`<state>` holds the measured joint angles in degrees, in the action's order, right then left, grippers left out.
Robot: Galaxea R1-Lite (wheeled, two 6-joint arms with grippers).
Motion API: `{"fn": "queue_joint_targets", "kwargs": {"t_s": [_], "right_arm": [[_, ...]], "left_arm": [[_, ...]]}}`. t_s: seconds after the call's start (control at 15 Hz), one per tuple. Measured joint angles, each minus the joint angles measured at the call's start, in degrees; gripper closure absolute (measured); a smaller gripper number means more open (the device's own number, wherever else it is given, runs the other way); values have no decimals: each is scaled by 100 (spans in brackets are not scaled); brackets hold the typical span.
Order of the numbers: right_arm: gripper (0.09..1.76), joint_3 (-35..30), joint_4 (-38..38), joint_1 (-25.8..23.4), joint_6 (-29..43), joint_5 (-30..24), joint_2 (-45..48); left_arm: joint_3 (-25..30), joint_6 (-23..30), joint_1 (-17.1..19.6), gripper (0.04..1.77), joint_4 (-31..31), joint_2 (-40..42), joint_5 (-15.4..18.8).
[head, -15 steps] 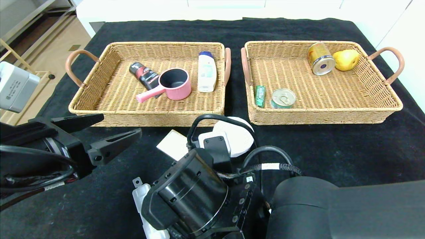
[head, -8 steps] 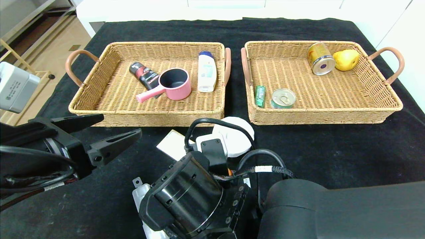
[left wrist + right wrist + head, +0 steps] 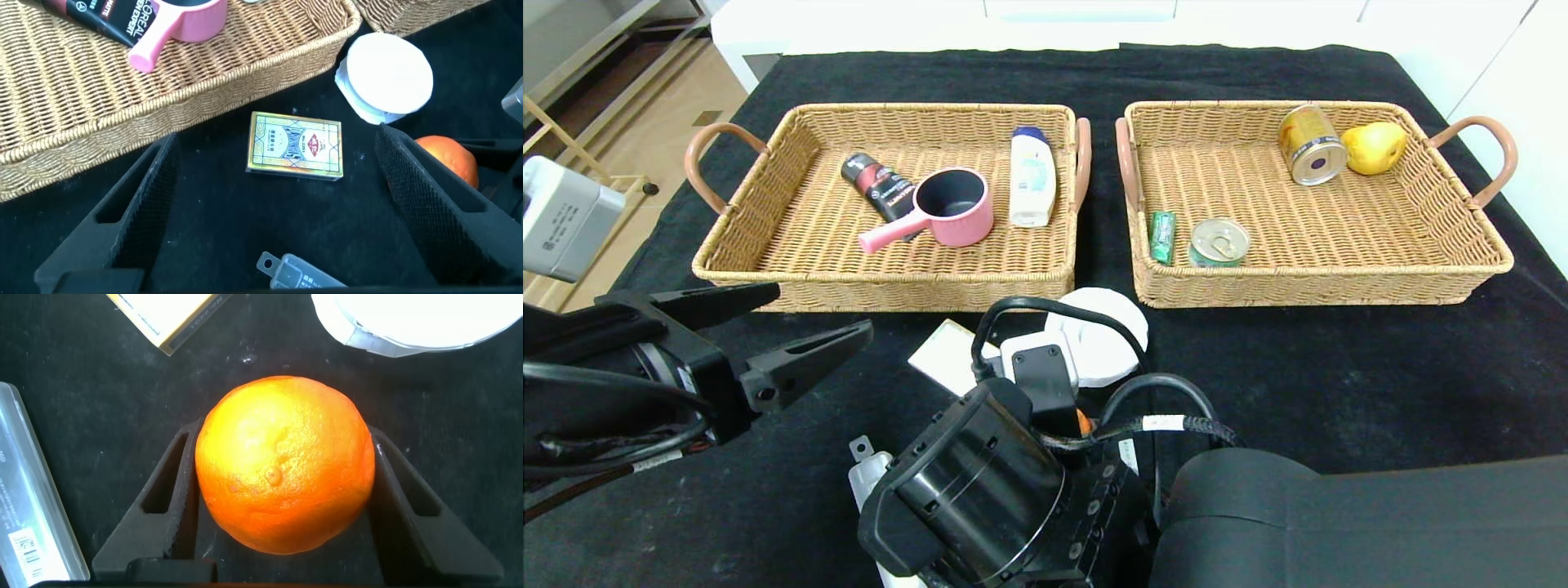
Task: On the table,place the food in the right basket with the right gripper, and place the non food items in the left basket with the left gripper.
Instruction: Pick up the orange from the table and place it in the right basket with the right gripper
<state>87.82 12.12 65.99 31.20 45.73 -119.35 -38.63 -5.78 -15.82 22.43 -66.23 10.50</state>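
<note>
My right gripper (image 3: 283, 441) is shut on a round orange (image 3: 284, 461), a finger pressed against each side; it rests low over the black table (image 3: 1339, 367). In the head view the bulky right wrist (image 3: 980, 490) hides the jaws and only a sliver of orange (image 3: 1083, 422) shows. My left gripper (image 3: 823, 309) hovers open at the front left, holding nothing. A white lidded tub (image 3: 1107, 327), a flat beige box (image 3: 296, 145) and a translucent case (image 3: 306, 273) lie on the cloth. The right basket (image 3: 1307, 286) holds a green gum pack (image 3: 1162, 236) and a tin (image 3: 1219, 242).
The left basket (image 3: 882, 286) contains a pink saucepan (image 3: 952, 208), a black tube (image 3: 880, 188) and a white bottle (image 3: 1032, 175). A gold can (image 3: 1312, 144) and a yellow fruit (image 3: 1374, 146) sit in the right basket's far corner. The tub stands just before the gap between baskets.
The right gripper's jaws have closed from wide open onto the orange, and its wrist has dipped slightly. The left arm has not moved.
</note>
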Motion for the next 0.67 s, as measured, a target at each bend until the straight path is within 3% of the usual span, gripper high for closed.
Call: {"fn": "queue_joint_targets", "kwargs": {"t_s": [0.67], "right_arm": [[65,-61,96,71,13,-6,282]], "left_arm": [[5,9,9,9,11,-68,0]]}}
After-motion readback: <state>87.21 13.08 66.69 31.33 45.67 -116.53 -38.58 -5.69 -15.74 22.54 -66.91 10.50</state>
